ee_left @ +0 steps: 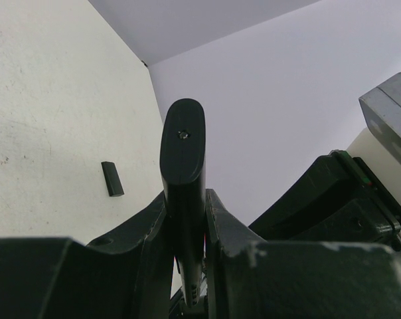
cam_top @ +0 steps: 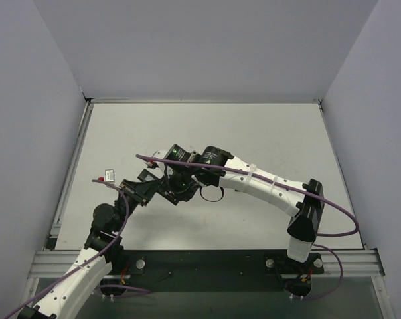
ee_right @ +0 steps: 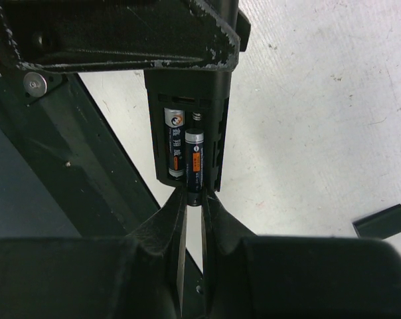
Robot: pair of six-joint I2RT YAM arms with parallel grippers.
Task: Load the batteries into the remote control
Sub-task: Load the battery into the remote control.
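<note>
My left gripper (ee_left: 186, 199) is shut on the remote control (ee_left: 182, 143), a slim black bar that stands up between its fingers. In the right wrist view the remote's (ee_right: 217, 100) back is open. One battery (ee_right: 175, 143) lies seated in the left slot. My right gripper (ee_right: 194, 199) is shut on the lower end of the second battery (ee_right: 194, 163), which lies along the right slot with its end sticking out past the compartment's edge. In the top view both grippers meet over the table's left middle, the left (cam_top: 149, 189) and the right (cam_top: 180, 179).
The short black cover piece lies flat on the white table, seen in the left wrist view (ee_left: 112, 178) and at the right edge of the right wrist view (ee_right: 382, 221). The dark rail at the table's near edge (ee_right: 68, 166) lies below the remote.
</note>
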